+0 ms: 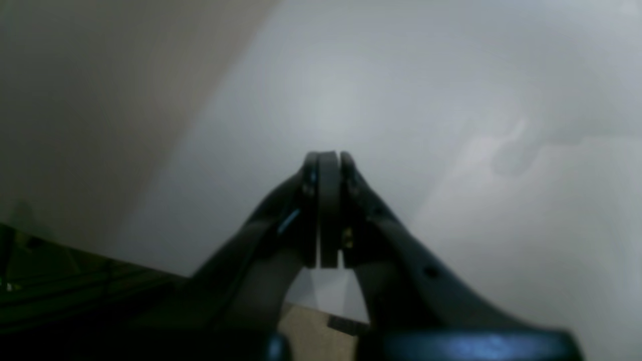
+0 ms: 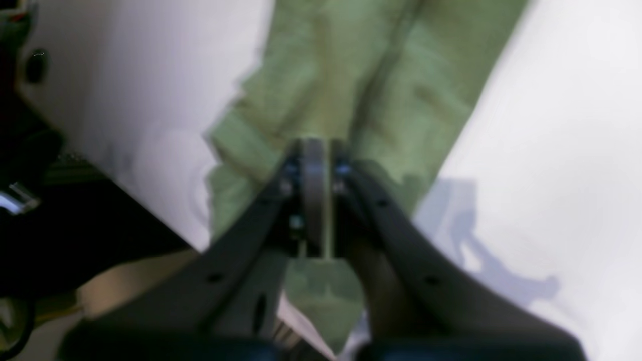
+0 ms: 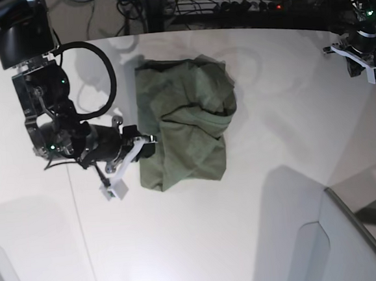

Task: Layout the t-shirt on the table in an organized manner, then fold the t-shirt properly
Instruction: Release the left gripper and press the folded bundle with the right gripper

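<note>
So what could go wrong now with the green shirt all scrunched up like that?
The right claw is shut right at the t-shirt's edge; whether it actually pinches cloth is hard to tell, so it might pull away with nothing. The shirt is bunched with folds lying over each other, so one-sided tugging could drag the whole lump across the table instead of spreading it. The left claw is shut and far off, so it can't hold the other side.

Olive-green t-shirt point(image 3: 184, 128), crumpled and partly folded over itself, ribbed neck visible near its right side; it lies on the white table point(image 3: 273, 140). Table smooth, far edge curved.
</note>
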